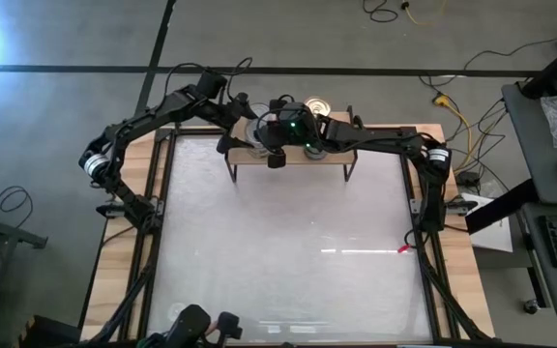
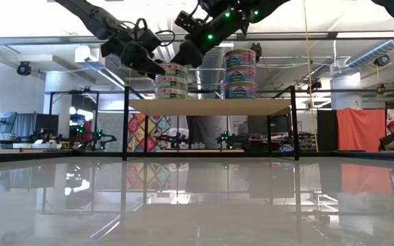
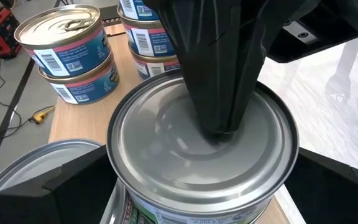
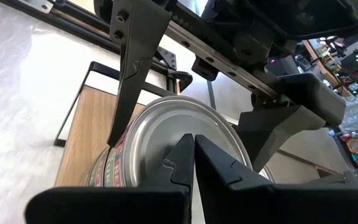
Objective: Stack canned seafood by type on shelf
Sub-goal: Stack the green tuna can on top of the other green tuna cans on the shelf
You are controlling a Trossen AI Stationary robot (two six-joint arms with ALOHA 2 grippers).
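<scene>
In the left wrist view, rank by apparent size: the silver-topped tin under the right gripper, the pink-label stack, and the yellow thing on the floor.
1. Silver-topped tin, inflated by nearness.
2. Pink-label stack.
3. Yellow thing, farthest off.

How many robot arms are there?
2: the left arm reaches the shelf from the left, the right arm from the right.
</scene>
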